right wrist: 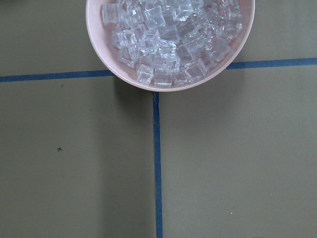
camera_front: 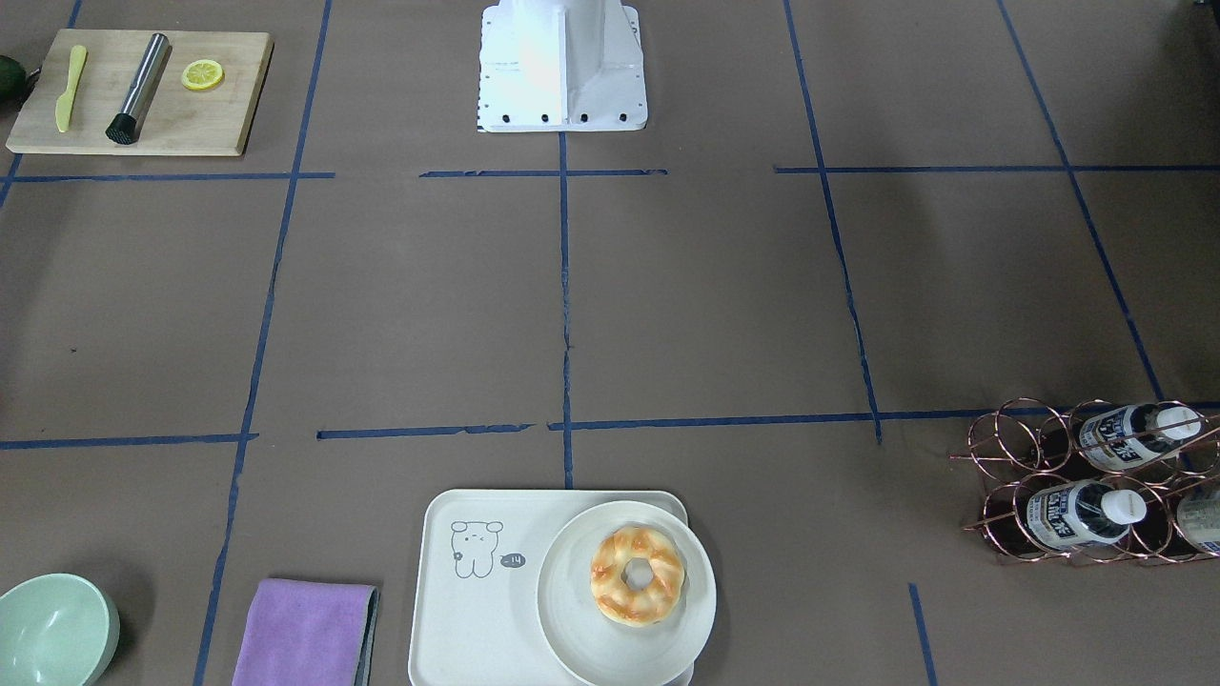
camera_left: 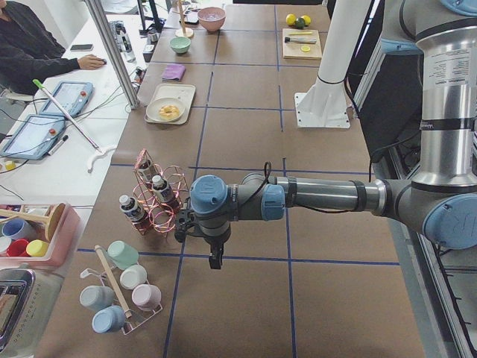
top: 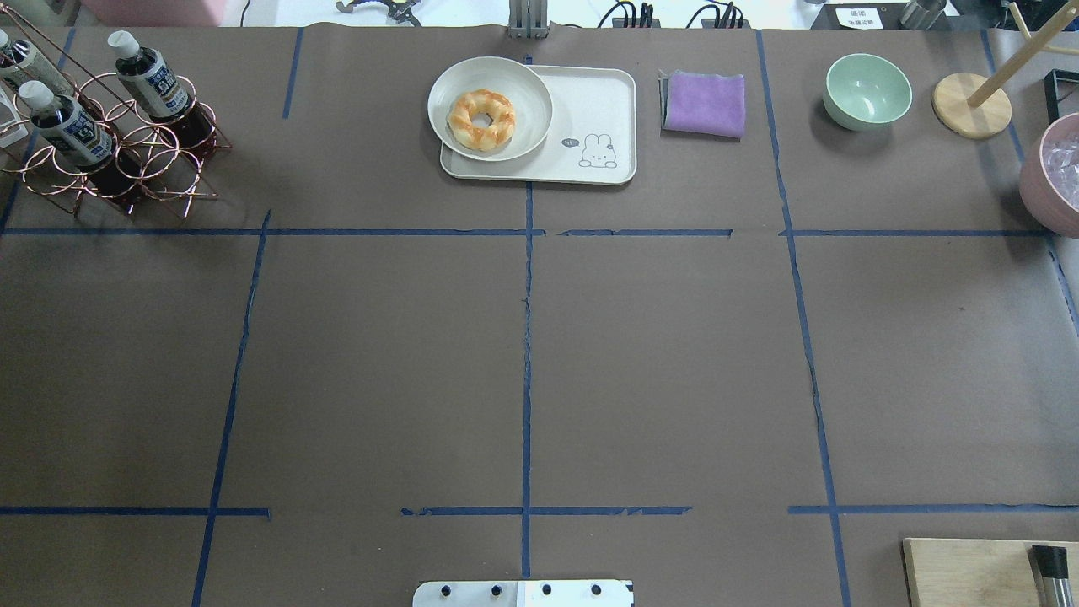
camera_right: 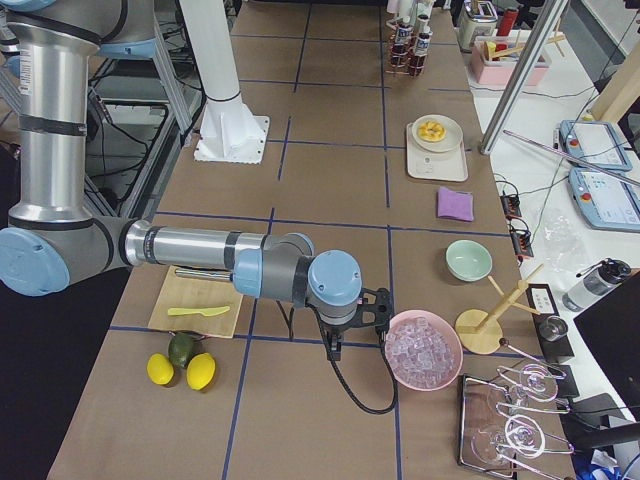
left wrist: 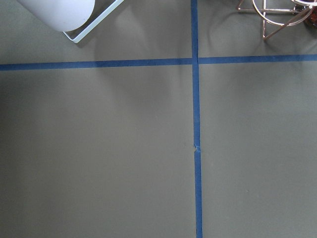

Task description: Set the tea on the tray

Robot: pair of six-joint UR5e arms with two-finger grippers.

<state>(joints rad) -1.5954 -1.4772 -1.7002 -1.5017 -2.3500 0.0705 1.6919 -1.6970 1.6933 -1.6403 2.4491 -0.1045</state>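
Left gripper (camera_left: 215,259) hangs above bare table near the left end, just short of the wire rack (top: 173,181). It shows only in the side view, but its jaws are apart. The right gripper (camera_right: 333,343), over the table's right end beside a pink bowl of ice (right wrist: 171,44), also shows only in the side view, and I cannot tell whether its jaws are apart or together. Neither holds anything as far as I can see.

Tea (top: 72,131) sits in the rack at the table's far-left corner, one of three like bottles, upright in the rings with its white cap up. Tray (top: 590,110) lies at the middle of the far edge, well apart from the rack. A plate (top: 523,84) with a doughnut (top: 482,120) covers its left half; the bear-drawing half is bare.

Handling, judged:
- Full small bottle, so light but with some liquid weight.
- Thin plastic wall, likely gives under a hard squeeze.
- Label is smooth and may slip.
- Best hold is the upper body or shoulder just below the cap, the part clear of the rings.
- Pull out along the ring axis so the wire doesn't snag.
- Set down on the tray's bare half.
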